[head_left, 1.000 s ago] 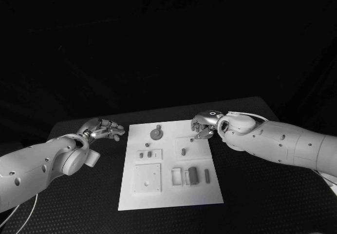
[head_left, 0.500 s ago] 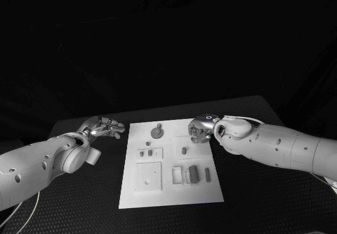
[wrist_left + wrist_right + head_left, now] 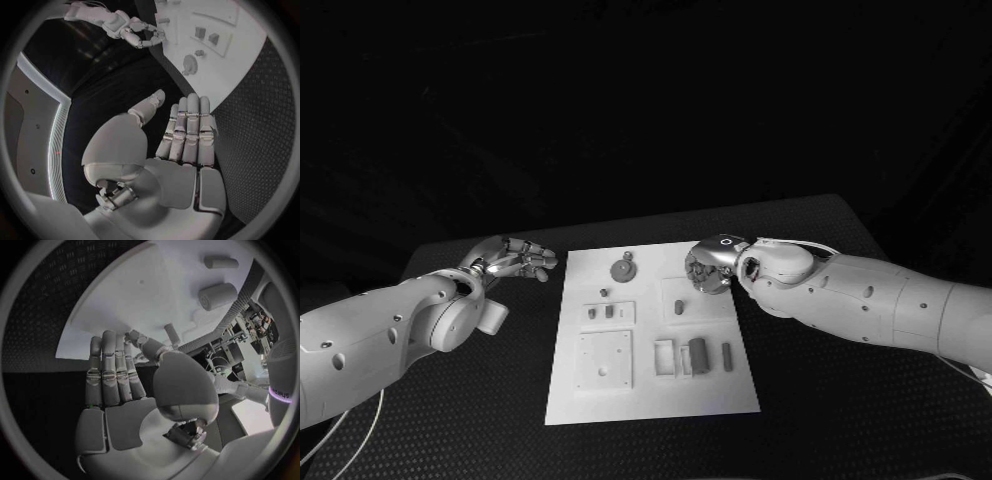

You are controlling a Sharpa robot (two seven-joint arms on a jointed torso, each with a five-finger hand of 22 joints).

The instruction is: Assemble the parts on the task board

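Left hand (image 3: 514,259) hovers empty, fingers (image 3: 187,125) straight and together, left of the task board (image 3: 652,385). Right hand (image 3: 711,266) (over the board's far right edge) holds nothing, fingers (image 3: 109,367) extended.

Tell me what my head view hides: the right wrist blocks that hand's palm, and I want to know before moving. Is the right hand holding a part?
Observer: No. In the right wrist view the right hand holds nothing; its fingers lie straight, side by side, and the palm is bare.
Operator: And the left palm?
Observer: Also bare. The left wrist view shows the left hand with its fingers straight and together, over the black table beside the task board.
Operator: Anything close to the right thumb?
Observer: A small cylindrical part stands on the board just past the thumb tip. I cannot tell whether they touch.
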